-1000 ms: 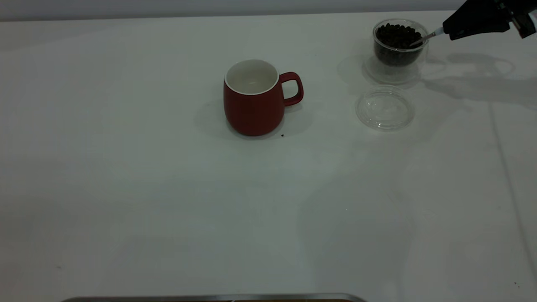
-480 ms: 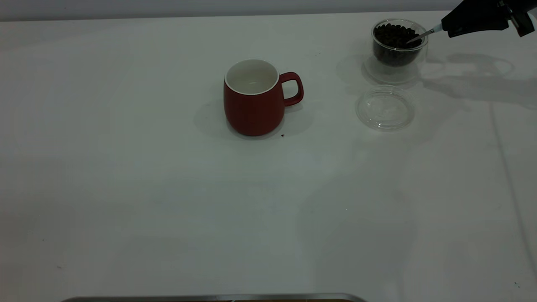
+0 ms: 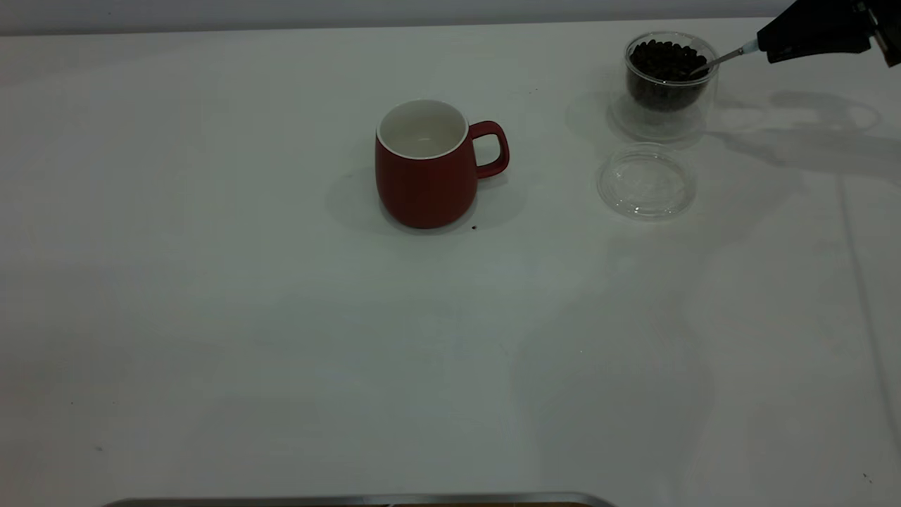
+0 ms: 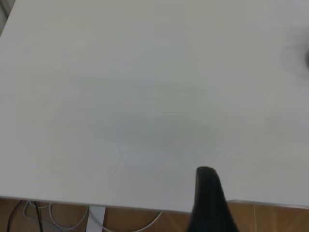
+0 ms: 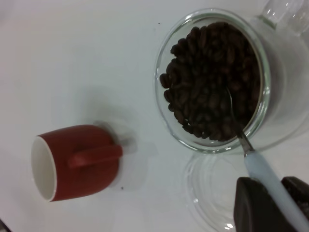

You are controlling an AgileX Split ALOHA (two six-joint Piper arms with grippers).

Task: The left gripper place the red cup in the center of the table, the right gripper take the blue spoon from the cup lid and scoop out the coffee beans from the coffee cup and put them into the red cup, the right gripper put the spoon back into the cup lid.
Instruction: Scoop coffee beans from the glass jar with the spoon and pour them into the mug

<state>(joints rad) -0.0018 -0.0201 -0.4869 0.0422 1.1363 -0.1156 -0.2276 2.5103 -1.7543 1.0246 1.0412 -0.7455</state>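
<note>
- Red and matte outside, glossy white inside, the cup [image 3: 426,165] stands upright near the middle of the pale tabletop [image 3: 281,338] in the exterior view, so that step looks done. At the far right the right gripper [image 3: 764,46] pinches the spoon [image 3: 725,56], whose metal bowl dips into the dark coffee beans [image 3: 665,60] in the clear glass cup [image 3: 669,77]. The scooping step seems to be in hand. The round transparent lid [image 3: 646,181] lies flat near the glass cup, bare of the spoon.
- Left wrist view: bare tabletop [image 4: 145,96], floor with cables beyond its edge and one dark finger of the left gripper [image 4: 208,198] show; I cannot tell whether it is spread or closed.
- Right wrist view: the right gripper [image 5: 273,203] is clamped on the spoon's [image 5: 263,174] pale blue handle, its thin steel neck buried among glossy beans [image 5: 207,77]. The next move probably calls for a level lift, then a steady carry to the red cup [image 5: 72,162] without spilling.
</note>
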